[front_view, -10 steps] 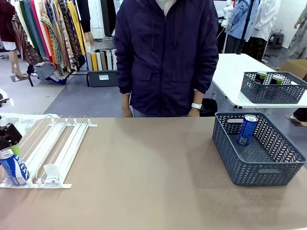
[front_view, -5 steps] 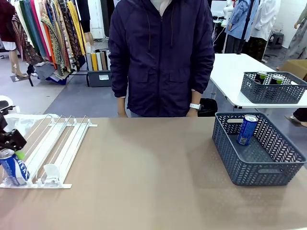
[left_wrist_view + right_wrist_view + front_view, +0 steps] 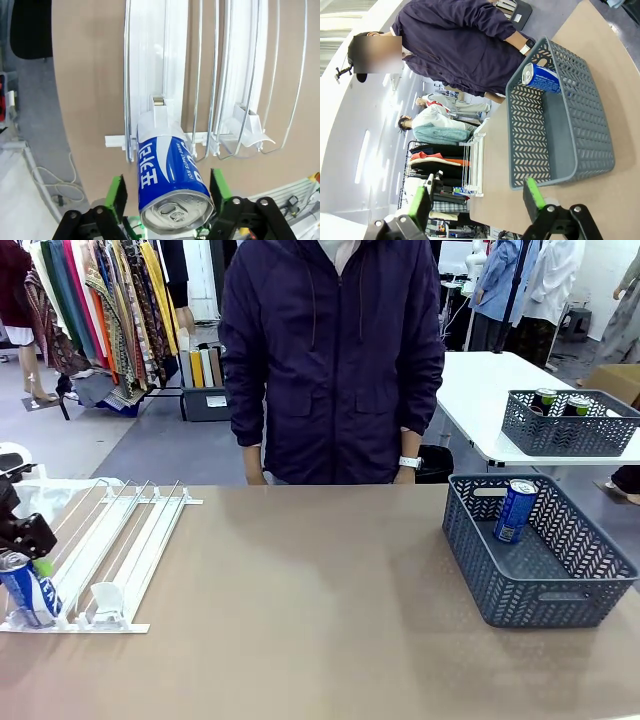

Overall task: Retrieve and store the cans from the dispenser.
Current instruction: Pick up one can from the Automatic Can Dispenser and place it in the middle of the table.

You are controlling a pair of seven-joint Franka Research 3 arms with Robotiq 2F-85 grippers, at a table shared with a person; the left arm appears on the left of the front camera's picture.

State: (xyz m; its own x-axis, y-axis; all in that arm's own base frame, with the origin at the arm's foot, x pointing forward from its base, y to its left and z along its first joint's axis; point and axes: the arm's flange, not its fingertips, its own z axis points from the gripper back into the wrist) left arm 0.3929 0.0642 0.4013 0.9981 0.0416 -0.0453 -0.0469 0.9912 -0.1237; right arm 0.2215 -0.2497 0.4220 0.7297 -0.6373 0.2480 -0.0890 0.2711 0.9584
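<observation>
A blue can (image 3: 167, 177) with white lettering leans at the stop-tab end of the white dispenser (image 3: 150, 60), in its outermost lane. My left gripper (image 3: 168, 192) straddles this can with its green pads (image 3: 118, 196) on either side; a small gap shows at one pad, so the jaws are open. In the front view that gripper (image 3: 25, 538) sits at the far left, just above the can (image 3: 25, 592) and beside the dispenser (image 3: 115, 545). Another blue can (image 3: 515, 510) leans inside the grey basket (image 3: 545, 595) at the right. My right gripper (image 3: 477, 200) is open and holds nothing.
A person in a dark jacket (image 3: 335, 360) stands at the table's far edge. On a white table behind, a second grey basket (image 3: 570, 425) holds dark cans. The right wrist view looks over the near basket (image 3: 520, 135) and its blue can (image 3: 542, 77).
My left gripper has sunk slightly toward the blue can at the dispenser's near end. The person has shifted a little to the left.
</observation>
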